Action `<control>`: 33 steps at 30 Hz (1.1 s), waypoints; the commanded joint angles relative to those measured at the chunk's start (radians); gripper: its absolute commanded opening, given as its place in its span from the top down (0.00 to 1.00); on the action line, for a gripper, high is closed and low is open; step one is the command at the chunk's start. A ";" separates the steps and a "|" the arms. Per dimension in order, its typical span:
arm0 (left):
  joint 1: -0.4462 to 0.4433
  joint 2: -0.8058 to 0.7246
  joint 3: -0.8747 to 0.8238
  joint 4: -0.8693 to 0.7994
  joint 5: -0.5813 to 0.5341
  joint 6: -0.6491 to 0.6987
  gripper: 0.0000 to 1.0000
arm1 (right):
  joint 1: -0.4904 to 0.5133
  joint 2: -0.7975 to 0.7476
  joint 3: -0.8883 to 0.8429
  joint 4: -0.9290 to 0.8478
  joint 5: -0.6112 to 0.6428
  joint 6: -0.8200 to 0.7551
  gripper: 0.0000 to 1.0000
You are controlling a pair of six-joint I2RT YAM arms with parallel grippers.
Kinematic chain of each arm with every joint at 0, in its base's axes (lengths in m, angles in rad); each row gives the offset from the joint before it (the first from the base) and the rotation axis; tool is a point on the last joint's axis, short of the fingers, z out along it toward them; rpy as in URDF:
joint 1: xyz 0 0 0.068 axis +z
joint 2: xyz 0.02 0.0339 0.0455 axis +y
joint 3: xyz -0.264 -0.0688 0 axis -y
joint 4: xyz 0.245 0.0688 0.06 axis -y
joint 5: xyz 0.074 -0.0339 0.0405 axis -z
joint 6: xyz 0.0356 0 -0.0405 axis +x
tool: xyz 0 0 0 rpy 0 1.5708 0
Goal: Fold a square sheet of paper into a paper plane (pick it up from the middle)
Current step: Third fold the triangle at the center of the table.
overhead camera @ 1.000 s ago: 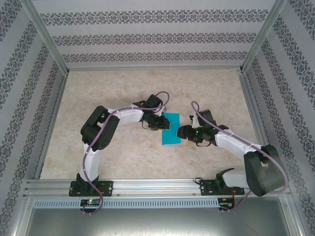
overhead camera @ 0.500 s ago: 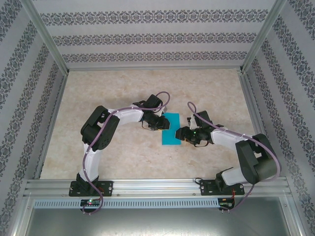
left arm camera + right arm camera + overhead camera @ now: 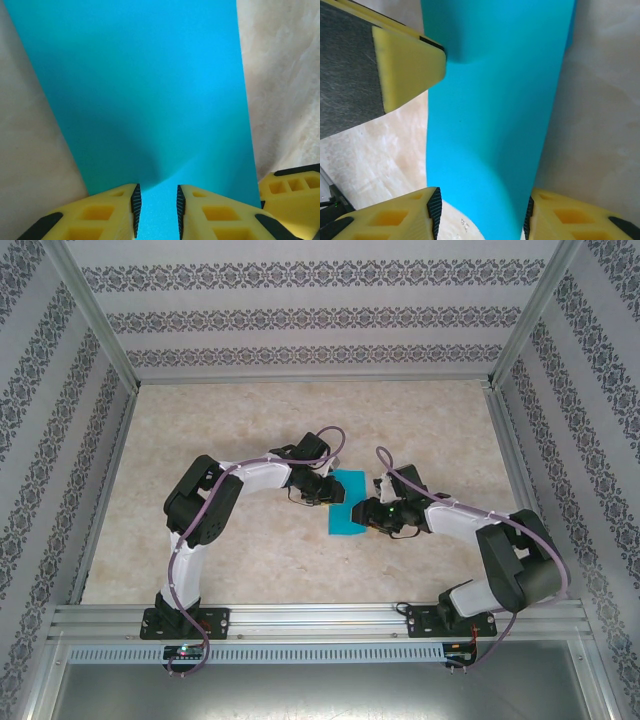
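On your left, the left gripper (image 3: 156, 210) sits at the left edge of the square sheet of paper (image 3: 346, 502). Its jaws stand only a narrow slot apart, with teal showing in the slot. You cannot tell from these views whether they truly pinch the sheet or merely rest against it. That doubt is your first risk. If the hold is loose, the sheet will probably slide or swing as soon as the other arm acts on it, and any crease will likely land crooked. If the hold is firm, a pull from the far side could tear thin paper or wrinkle it.

The sheet lies at the middle of the table (image 3: 240, 430), between the two arms.

On your right, the right gripper (image 3: 481, 215) has its jaws wide apart. They straddle the end of the sheet nearest it, one on each side, with nothing held. Squeezing from there could buckle the paper inward rather than fold it cleanly. Coming in too low could scrape the tabletop.

The paper is plain, matte teal-blue with no print. From above it reads as a tall, narrow rectangle rather than a square. Close up it bows gently, with soft shading and a shallow hump near the left jaws. No sharp crease is visible.
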 commanded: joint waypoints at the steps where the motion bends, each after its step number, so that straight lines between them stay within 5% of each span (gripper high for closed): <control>1: -0.006 0.041 -0.019 -0.019 0.003 0.004 0.70 | 0.005 -0.027 0.012 0.026 -0.034 0.018 0.54; 8: -0.005 0.038 -0.019 -0.016 0.017 -0.001 0.70 | 0.003 -0.055 0.000 0.032 -0.036 0.033 0.57; 18: -0.003 0.032 -0.016 -0.021 0.018 0.001 0.69 | 0.005 -0.039 0.004 0.069 -0.072 0.051 0.76; 33: -0.003 0.022 -0.006 -0.036 0.029 0.009 0.69 | 0.015 0.093 0.035 0.213 -0.103 0.102 0.86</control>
